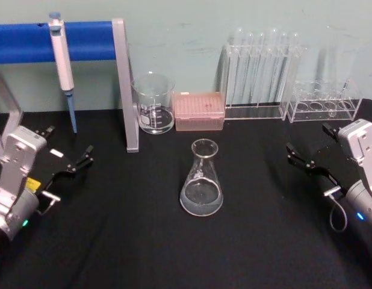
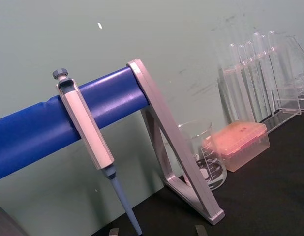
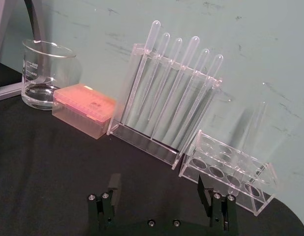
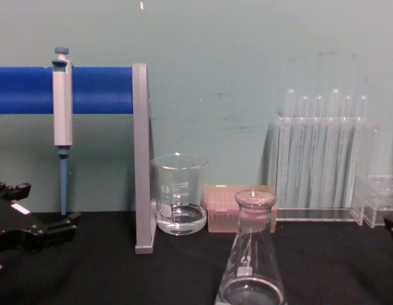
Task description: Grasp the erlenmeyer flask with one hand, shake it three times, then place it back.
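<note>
Head view: we see the flask (image 1: 201, 180) upright mid-table (image 1: 114, 241), before the beaker (image 1: 153, 103). We find the left gripper (image 1: 68, 143) and right gripper (image 3: 158, 189) well apart on either side, fingers spread, empty.

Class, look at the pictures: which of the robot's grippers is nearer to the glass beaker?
Left. The left gripper is to the beaker's left and closer to the robot; the right gripper is far off to its right, past the erlenmeyer flask.
</note>
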